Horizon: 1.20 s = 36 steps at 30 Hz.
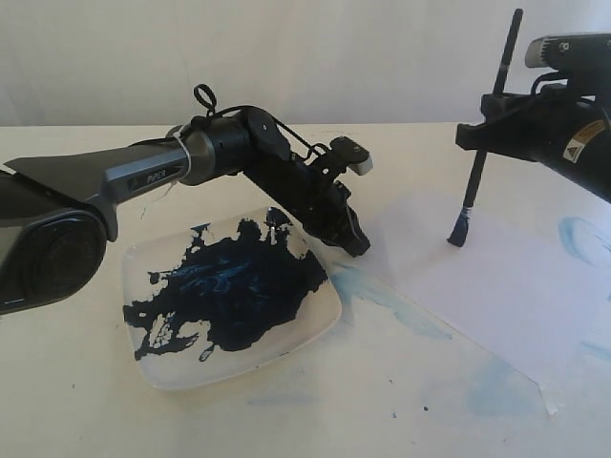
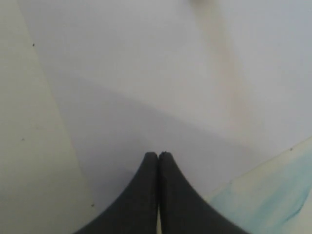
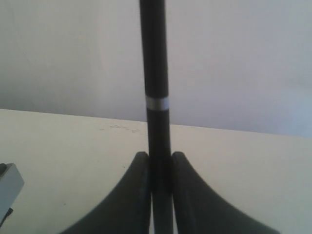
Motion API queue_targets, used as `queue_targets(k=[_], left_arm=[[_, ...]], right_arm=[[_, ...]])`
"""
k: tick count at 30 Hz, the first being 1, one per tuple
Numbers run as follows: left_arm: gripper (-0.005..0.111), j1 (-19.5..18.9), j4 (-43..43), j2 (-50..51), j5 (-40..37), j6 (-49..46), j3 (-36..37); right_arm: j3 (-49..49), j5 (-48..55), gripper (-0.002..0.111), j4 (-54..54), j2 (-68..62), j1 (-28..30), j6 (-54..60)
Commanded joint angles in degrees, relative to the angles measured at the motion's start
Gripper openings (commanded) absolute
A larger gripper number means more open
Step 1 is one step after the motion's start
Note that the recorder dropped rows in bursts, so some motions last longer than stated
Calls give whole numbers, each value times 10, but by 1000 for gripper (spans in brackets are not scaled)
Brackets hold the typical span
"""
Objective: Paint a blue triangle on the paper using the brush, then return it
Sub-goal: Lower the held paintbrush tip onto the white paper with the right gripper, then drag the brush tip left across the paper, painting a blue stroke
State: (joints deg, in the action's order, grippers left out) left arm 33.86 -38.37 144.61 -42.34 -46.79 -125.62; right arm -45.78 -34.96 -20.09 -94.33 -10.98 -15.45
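Table: off-white tabletop [image 1: 76, 410] that carries everything
Paper: large thin whitish sheet with a faint lavender tint [image 1: 496, 286], flat on the table's right half, one corner running toward the near edge; pale light-blue smears [image 1: 382, 291] along its left edge, and no dark blue triangle shows on it yet
Plate: square clear-white plate [image 1: 325, 320] pooled with dark blue paint, on the table's left half, just beside the paper's left edge
Left gripper: black gripper [image 1: 356, 244], jaws pressed together on nothing, tips low over the paper's left edge, between plate and brush
Right gripper: black gripper [image 1: 485, 132], jaws nearly together and clamped on the brush's shaft, high over the table's right side
Brush: long thin black paintbrush [image 1: 480, 162], long axis near upright with a slight lean, handle up, bristles down
Bristle tip: dark with blue paint [image 1: 458, 230], hanging below the right fingers, just above a bare part of the paper; contact cannot be told
Coming move: probably a short descent along the shaft to the sheet; the right arm carries it, the left stands nearer the plate
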Motion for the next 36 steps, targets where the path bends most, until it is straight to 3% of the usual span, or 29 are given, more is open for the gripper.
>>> queue_targets(k=[1,36], left_arm=[[0,-1,-1,-1,-6,4,-2],[0,-1,-1,-1,-9,4,-2]], right_arm=[[-4,16,0,-5,-1,4,24],[-4,112,0,-5,29,4,38]])
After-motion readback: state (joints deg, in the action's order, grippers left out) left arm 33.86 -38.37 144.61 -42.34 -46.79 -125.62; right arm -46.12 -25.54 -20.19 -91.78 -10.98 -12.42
